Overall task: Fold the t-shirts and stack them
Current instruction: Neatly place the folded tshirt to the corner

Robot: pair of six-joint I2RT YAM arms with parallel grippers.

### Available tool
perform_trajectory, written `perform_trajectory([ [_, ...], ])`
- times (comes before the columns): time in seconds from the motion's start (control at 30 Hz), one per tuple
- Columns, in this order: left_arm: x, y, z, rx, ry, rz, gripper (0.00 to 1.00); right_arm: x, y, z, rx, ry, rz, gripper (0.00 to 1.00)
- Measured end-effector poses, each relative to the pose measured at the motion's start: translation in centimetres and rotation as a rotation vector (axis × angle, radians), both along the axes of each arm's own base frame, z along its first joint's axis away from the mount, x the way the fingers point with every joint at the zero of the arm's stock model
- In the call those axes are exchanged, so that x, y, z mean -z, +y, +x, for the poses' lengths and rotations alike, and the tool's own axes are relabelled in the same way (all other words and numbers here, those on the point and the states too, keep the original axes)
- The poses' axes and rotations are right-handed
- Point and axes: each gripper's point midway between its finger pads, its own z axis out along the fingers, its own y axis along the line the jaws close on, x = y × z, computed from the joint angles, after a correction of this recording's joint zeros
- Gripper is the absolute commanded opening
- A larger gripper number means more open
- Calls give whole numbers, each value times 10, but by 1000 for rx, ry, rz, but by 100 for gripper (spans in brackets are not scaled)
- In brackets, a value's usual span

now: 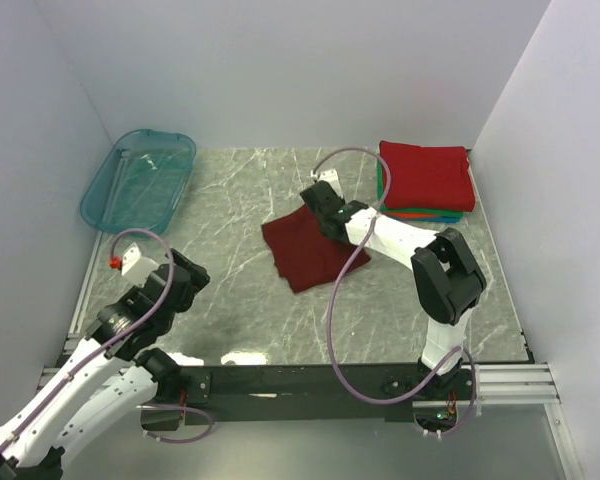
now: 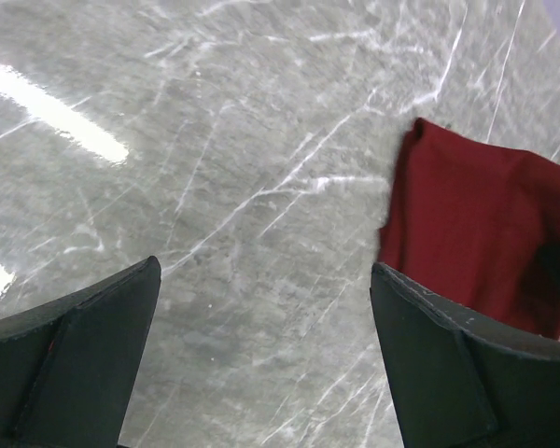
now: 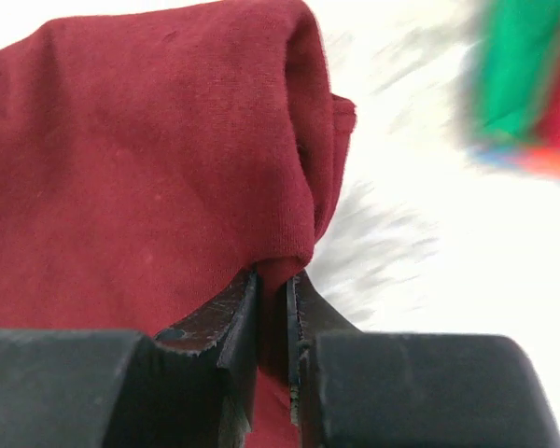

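Observation:
A dark maroon t-shirt [image 1: 305, 250] lies folded in the middle of the marble table. My right gripper [image 1: 322, 212] is shut on its far right edge; in the right wrist view the jaws [image 3: 273, 285] pinch a fold of the maroon cloth [image 3: 149, 168]. A stack of folded t-shirts [image 1: 426, 178], bright red on top with green, orange and blue edges below, sits at the back right. My left gripper [image 1: 185, 282] is open and empty over bare table at the near left; its wrist view shows the maroon t-shirt [image 2: 476, 233] ahead to the right.
A translucent teal plastic tub [image 1: 140, 178] stands at the back left. White walls enclose the table on three sides. The marble table [image 1: 230, 290] shows bare between the left gripper and the maroon shirt.

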Motion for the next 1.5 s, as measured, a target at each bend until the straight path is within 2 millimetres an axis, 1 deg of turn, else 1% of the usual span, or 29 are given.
perform_trajectory([
  [0.17, -2, 12, -8, -55, -14, -22, 99, -41, -28, 30, 23, -137, -225, 0],
  [0.23, -1, 16, -10, -69, -9, -16, 99, -55, -38, 40, 41, -166, -290, 0],
  [0.37, 2, 21, -14, -101, 9, -7, 99, -87, -62, 67, 108, -237, -389, 0],
  [0.47, 1, 26, -16, -126, 14, -1, 99, -107, -86, 84, 168, -271, -455, 0],
  [0.67, -3, 33, -18, -174, 5, -10, 99, -141, -123, 108, 234, -306, -537, 0],
  [0.8, -5, 39, -20, -206, -2, -11, 99, -153, -141, 115, 250, -309, -559, 0],
  [0.9, -9, 46, -22, -234, -16, -8, 99, -159, -145, 119, 240, -303, -543, 0],
  [1.03, -17, 52, -23, -252, -42, -4, 99, -174, -139, 119, 201, -312, -479, 0],
  [1.1, -20, 53, -24, -257, -52, -6, 99, -188, -136, 116, 187, -327, -441, 0],
  [1.27, -24, 56, -24, -264, -73, -9, 99, -241, -135, 108, 190, -402, -350, 0],
  [1.37, -26, 56, -24, -263, -85, -19, 99, -267, -139, 105, 202, -443, -308, 0],
  [1.43, -28, 57, -25, -261, -93, -24, 99, -276, -142, 103, 209, -455, -291, 0],
  [1.5, -29, 57, -24, -260, -101, -29, 99, -279, -145, 102, 213, -456, -281, 0],
])
